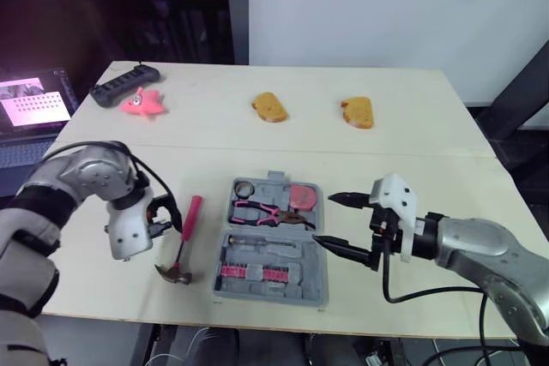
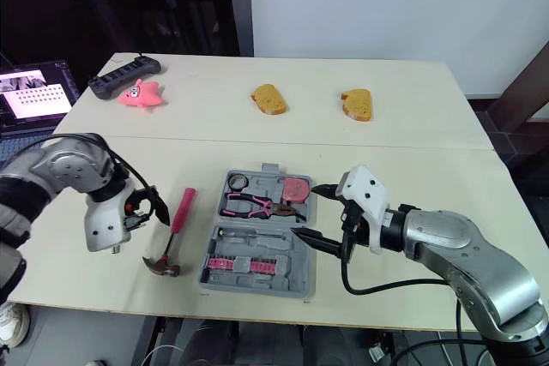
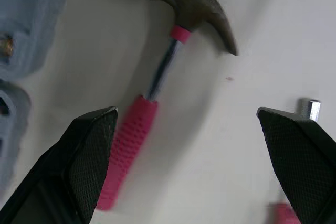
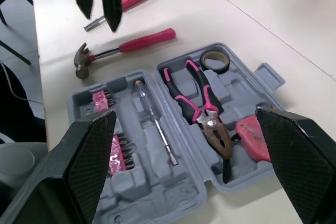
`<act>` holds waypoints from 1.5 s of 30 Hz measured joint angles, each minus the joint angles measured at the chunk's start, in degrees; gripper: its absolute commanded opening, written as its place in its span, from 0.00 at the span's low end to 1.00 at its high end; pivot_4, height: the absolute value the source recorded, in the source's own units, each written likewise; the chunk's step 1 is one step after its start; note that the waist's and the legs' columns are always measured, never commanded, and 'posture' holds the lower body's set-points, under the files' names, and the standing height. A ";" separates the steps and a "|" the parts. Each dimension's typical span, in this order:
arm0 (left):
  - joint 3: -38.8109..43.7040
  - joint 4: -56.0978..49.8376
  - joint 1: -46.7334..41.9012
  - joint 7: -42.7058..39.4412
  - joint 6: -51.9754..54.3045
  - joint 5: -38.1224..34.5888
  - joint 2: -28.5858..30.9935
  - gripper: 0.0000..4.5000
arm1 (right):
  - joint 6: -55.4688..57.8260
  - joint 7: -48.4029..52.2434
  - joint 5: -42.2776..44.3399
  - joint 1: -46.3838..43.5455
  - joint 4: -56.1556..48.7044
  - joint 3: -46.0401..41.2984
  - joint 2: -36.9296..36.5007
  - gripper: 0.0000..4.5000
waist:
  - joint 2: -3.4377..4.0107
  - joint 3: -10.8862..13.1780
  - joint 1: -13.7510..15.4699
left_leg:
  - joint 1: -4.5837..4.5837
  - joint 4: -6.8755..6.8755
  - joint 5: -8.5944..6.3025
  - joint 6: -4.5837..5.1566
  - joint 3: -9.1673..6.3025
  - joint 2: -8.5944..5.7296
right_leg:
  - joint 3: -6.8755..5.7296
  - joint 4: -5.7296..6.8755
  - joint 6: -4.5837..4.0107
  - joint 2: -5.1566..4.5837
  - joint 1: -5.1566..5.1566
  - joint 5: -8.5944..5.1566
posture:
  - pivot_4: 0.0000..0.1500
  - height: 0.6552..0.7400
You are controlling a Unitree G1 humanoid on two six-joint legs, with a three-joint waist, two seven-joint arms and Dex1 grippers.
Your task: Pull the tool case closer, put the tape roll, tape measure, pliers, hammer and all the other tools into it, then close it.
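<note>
Left eye view: left end effector (image 1: 165, 216) spread wide beside the hammer (image 1: 184, 237) on the desk (image 1: 412, 126), right end effector (image 1: 324, 220) spread wide beside the open tool case (image 1: 309, 273).

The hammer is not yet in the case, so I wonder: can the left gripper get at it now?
Probably yes. The left gripper hovers open just by the hammer, whose pink handle lies uncovered on the table beside the tool case.

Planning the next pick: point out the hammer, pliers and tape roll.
hammer (image 1: 190, 216): left eye view, pink handle.
pliers (image 4: 216, 135): right wrist view, metal head.
tape roll (image 4: 214, 70): right wrist view, near rim.
</note>
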 measured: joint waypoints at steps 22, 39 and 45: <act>-0.91 -0.41 6.08 18.54 -0.29 22.96 -4.54 0.80 | 8.11 -7.81 11.62 -2.99 -7.00 -1.41 -1.61 1.00 | 0.69 -0.41 -0.92 | 0.36 0.00 0.06 0.09 -0.04 0.00 | -0.01 0.15 0.02 0.01 0.34 -0.02 | 1.00 1.00; -0.59 5.22 4.44 40.68 -4.74 40.87 -4.05 0.00 | 8.21 -9.71 13.45 -3.54 -7.00 -1.42 -2.56 1.00 | 1.85 -1.12 -0.81 | 1.08 -0.14 0.07 0.12 -0.02 -0.02 | 0.02 0.08 0.12 0.02 0.99 -0.11 | 1.00 1.00; -0.40 8.62 2.80 42.08 -7.06 34.32 -2.45 0.00 | 7.84 -9.93 13.41 -3.53 -7.00 -1.15 -2.49 1.00 | 0.90 -0.57 -0.80 | 0.72 -0.07 0.07 0.11 -0.05 0.00 | 0.00 0.08 0.11 0.02 0.70 -0.10 | 1.00 1.00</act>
